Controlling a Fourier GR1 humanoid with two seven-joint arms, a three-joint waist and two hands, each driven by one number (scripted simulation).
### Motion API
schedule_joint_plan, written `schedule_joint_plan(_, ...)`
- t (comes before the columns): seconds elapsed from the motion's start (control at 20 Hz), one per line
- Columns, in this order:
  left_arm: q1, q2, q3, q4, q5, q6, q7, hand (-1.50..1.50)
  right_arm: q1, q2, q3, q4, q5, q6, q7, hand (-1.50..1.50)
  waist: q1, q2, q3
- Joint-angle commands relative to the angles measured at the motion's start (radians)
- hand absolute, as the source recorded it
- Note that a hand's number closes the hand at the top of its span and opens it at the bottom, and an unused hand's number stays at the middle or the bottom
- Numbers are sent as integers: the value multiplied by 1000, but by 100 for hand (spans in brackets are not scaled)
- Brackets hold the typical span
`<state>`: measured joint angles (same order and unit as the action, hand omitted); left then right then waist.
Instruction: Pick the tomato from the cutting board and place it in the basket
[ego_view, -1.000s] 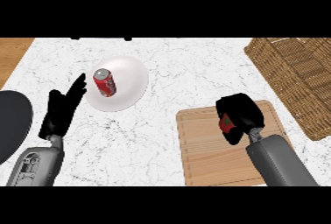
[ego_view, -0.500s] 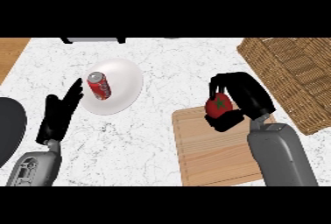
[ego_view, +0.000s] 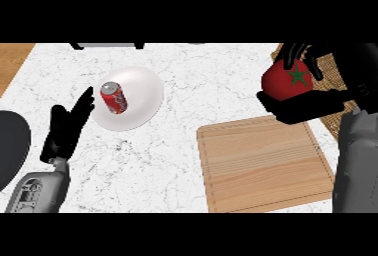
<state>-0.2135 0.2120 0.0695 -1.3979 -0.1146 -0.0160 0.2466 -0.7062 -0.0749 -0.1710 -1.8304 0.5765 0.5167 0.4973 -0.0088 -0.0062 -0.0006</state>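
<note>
Here the right robot hand curls round the tomato near the bench's far right edge; the left robot hand rests spread.

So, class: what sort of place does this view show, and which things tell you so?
Most likely a kitchen counter: a white marble worktop with a wooden cutting board, a soda can on a white plate, and a tomato in the right hand.

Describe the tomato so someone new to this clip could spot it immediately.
Start at the wooden cutting board at the lower right of the marble counter. Just above its far right corner, the right hand curls round the tomato. It is the only round red thing with a green star-shaped stem; the red soda can lies on the white plate.
</note>
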Motion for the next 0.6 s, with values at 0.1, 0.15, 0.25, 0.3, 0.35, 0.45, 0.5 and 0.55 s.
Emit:
schedule_joint_plan(0.1,35,-18,-18,-28,-13,0,-12,0,-248,-105,-153,105,-116,39,138,150,16,5,0)
schedule_joint_plan(0.15,-31,4,11,35,-7,-4,-17,0,-315,-128,-163,93,-138,87,234,150,8,5,0)
schedule_joint_plan(0.25,-31,22,20,-19,13,-26,51,0,-346,-181,-170,116,-133,79,229,150,12,4,0)
schedule_joint_plan(0.3,53,-7,-7,-43,-8,-11,-29,0,-330,-180,-182,145,-125,35,209,150,16,5,0)
schedule_joint_plan(0.35,4,-5,7,14,-4,-11,-41,0,-352,-226,-186,201,-108,35,176,150,14,7,0)
schedule_joint_plan(0.45,-6,-13,-8,-56,-9,-1,35,0,-429,-262,-149,296,-45,10,180,150,23,7,0)
schedule_joint_plan(0.5,6,-42,-24,-20,-20,14,1,0,-414,-338,-169,312,-48,68,148,150,19,9,0)
schedule_joint_plan(0.55,-13,-11,-3,-12,-8,-4,13,0,-403,-371,-103,310,7,112,153,150,19,11,-1)
